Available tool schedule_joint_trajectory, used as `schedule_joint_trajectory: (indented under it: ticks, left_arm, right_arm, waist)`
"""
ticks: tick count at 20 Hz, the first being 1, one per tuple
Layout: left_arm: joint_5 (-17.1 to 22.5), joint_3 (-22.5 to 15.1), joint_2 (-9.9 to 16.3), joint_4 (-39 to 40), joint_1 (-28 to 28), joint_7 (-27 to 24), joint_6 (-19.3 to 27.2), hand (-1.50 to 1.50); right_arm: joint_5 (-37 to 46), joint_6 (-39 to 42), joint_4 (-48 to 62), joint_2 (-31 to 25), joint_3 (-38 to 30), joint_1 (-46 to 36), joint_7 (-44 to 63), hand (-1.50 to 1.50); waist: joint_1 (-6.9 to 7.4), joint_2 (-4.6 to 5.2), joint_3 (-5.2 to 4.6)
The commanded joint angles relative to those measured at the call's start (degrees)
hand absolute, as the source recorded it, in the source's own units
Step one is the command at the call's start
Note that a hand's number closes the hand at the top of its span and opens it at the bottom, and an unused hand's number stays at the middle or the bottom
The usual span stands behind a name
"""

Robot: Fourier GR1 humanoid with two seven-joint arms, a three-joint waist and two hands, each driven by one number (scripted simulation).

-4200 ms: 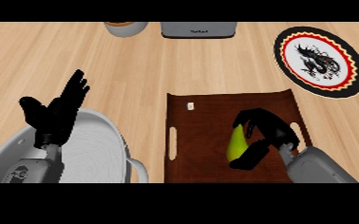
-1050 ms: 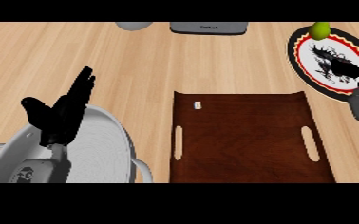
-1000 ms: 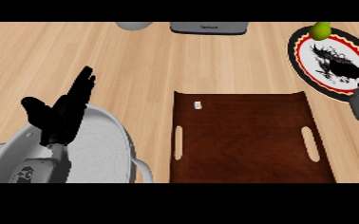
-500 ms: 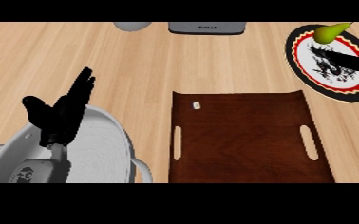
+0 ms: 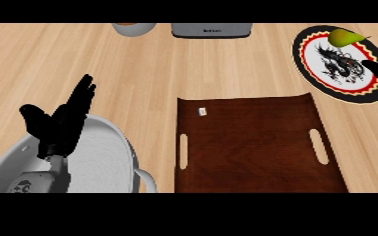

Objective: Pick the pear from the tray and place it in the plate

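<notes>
The yellow-green pear [image 5: 345, 38] lies on the far part of the round plate [image 5: 329, 78], a white plate with a black dragon and a red-and-black rim, at the upper right. The dark brown tray [image 5: 255, 145] with two slot handles sits in the middle foreground with no fruit on it. My left hand [image 5: 62, 122] rests open with fingers up at the lower left, over the rim of a grey bowl. A thin dark sliver [image 5: 370, 65] crosses the plate's rim at the right edge; it may be my right hand, and nothing else of that hand shows.
A large grey bowl [image 5: 100, 162] fills the lower left corner. A grey cup [image 5: 133, 28] and a grey box-shaped appliance [image 5: 211, 30] stand along the far edge. A small white tag [image 5: 202, 111] lies on the tray's far left corner.
The pear, held in my right hand over the tray 4 seconds ago, now lies on the plate. The grey forearm seen at the right edge earlier has gone. The left hand has not moved.
</notes>
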Motion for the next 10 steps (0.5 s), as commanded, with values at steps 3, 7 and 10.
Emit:
schedule_joint_trajectory:
  ticks: [3, 7, 10]
  left_arm:
    - [0.0, -4.9, -4.8, 3.8, 7.2, 0.9, -0.9, 0.00]
    - [1.1, -3.1, -3.3, 3.0, 5.4, 3.4, -1.6, 0.00]
    - [-0.2, -4.7, -5.2, 3.1, 6.8, 1.7, -0.9, 0.00]
  right_arm:
    - [-6.1, 14.9, 2.0, -2.0, -3.8, 5.5, -8.1, -1.50]
    - [-5.4, 19.6, 4.2, -2.0, -2.5, 8.1, -11.5, -1.50]
    - [-4.2, 19.6, 3.3, -1.0, -1.0, 10.2, -11.9, -1.50]
  waist:
    - [-1.05, 0.34, -1.36]
    - [-0.61, 0.33, -1.41]
    - [-1.16, -0.01, -1.56]
